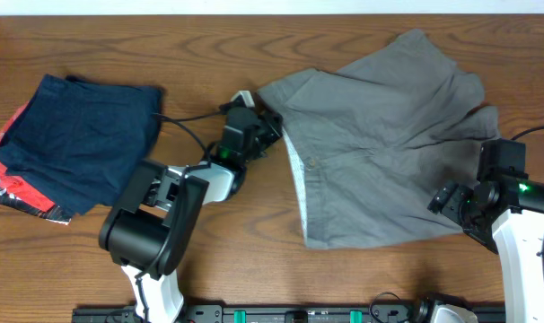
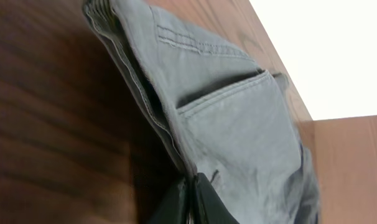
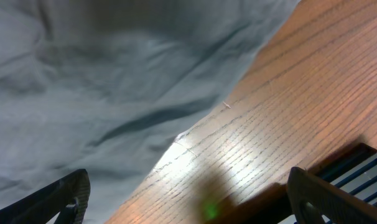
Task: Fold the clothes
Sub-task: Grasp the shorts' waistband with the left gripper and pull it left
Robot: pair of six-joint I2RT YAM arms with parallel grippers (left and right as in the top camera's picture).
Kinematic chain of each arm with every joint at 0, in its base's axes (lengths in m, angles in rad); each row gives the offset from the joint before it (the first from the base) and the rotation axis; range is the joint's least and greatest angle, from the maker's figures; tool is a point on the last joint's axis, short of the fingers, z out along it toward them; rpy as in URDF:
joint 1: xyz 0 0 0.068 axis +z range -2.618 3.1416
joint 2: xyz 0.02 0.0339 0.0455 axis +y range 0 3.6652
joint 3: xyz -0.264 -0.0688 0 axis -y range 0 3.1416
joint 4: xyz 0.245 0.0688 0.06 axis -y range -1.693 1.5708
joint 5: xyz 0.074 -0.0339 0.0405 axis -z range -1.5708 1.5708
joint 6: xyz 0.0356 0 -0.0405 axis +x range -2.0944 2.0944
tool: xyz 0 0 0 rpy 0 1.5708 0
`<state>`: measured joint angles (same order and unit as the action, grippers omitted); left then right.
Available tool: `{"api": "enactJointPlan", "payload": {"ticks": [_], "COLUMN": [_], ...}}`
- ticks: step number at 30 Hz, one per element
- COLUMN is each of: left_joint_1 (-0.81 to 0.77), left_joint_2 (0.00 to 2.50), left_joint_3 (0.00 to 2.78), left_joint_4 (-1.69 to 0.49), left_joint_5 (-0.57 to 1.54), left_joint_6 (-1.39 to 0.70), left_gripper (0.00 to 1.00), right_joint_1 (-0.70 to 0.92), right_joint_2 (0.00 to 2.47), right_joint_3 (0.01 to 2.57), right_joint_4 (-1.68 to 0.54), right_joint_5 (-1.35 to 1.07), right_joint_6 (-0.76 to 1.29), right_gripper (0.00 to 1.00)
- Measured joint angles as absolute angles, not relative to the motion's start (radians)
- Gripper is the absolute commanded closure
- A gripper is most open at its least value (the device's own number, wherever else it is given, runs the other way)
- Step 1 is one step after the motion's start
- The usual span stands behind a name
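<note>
Roughly in the right half of the wooden table (image 1: 254, 278), a pair of grey shorts (image 1: 380, 144) is spread open and mostly flat, with the waistband (image 1: 297, 184) running down its left edge and the two legs fanned out toward the far right. Well apart on the left, a folded navy garment (image 1: 79, 139) is laid over a red garment (image 1: 10, 184); neither is part of the job. The left gripper (image 1: 265, 126) is placed at the upper corner of the waistband. In the left wrist view its dark fingers (image 2: 173, 206) are drawn almost together at the stitched edge just below a pocket (image 2: 238, 118), so the cloth seems to be pinched there, though the contact itself is cut off by the bottom of the frame. The right gripper (image 3: 188, 205) is held at the lower right leg hem with its jaws spread wide and nothing between them; bare wood is seen beneath it and loose cloth just beyond. The fabric is judged to be light, soft and limp: it will sag and crease when lifted, will not break, and is unlikely to slip once pinched. The firmest holds are judged to be the thick waistband corners and the doubled leg hems, which are best taken as a pair so that an edge is carried over evenly.
</note>
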<state>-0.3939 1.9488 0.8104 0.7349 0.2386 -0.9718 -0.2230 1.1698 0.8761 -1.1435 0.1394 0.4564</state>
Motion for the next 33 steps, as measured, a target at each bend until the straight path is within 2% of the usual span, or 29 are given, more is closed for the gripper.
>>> {"api": "enactJointPlan", "payload": {"ticks": [9, 10, 11, 12, 17, 23, 28, 33], "left_joint_1": [-0.134, -0.107, -0.08, -0.058, -0.007, -0.007, -0.01, -0.015], "left_joint_2": [1.949, 1.949, 1.949, 1.949, 1.949, 1.941, 1.861, 1.729], "left_joint_3": [0.81, 0.81, 0.81, 0.81, 0.812, 0.821, 0.829, 0.828], "left_joint_4": [0.737, 0.737, 0.738, 0.739, 0.695, 0.423, 0.183, -0.087], "left_joint_5": [0.353, 0.371, 0.399, 0.434, 0.708, 0.95, 0.897, 0.654], "left_joint_6": [-0.926, -0.923, -0.915, -0.913, -0.916, -0.825, -0.667, -0.529], "left_gripper": [0.94, 0.83, 0.49, 0.02, 0.02, 0.02, 0.02, 0.02], "right_joint_1": [-0.223, -0.223, -0.223, -0.223, -0.223, -0.223, -0.223, -0.223], "right_joint_2": [1.17, 1.17, 1.17, 1.17, 1.17, 1.17, 1.17, 1.17], "right_joint_3": [0.876, 0.876, 0.876, 0.876, 0.876, 0.876, 0.876, 0.876], "right_joint_4": [-1.12, -1.111, -1.105, -1.1, -1.094, -1.084, -1.081, -1.08], "right_joint_5": [0.133, 0.128, 0.123, 0.116, 0.082, 0.07, 0.067, 0.066], "right_joint_6": [0.456, 0.456, 0.456, 0.456, 0.456, 0.456, 0.456, 0.456], "right_gripper": [0.01, 0.01, 0.01, 0.01, 0.01, 0.01, 0.01, 0.01]}}
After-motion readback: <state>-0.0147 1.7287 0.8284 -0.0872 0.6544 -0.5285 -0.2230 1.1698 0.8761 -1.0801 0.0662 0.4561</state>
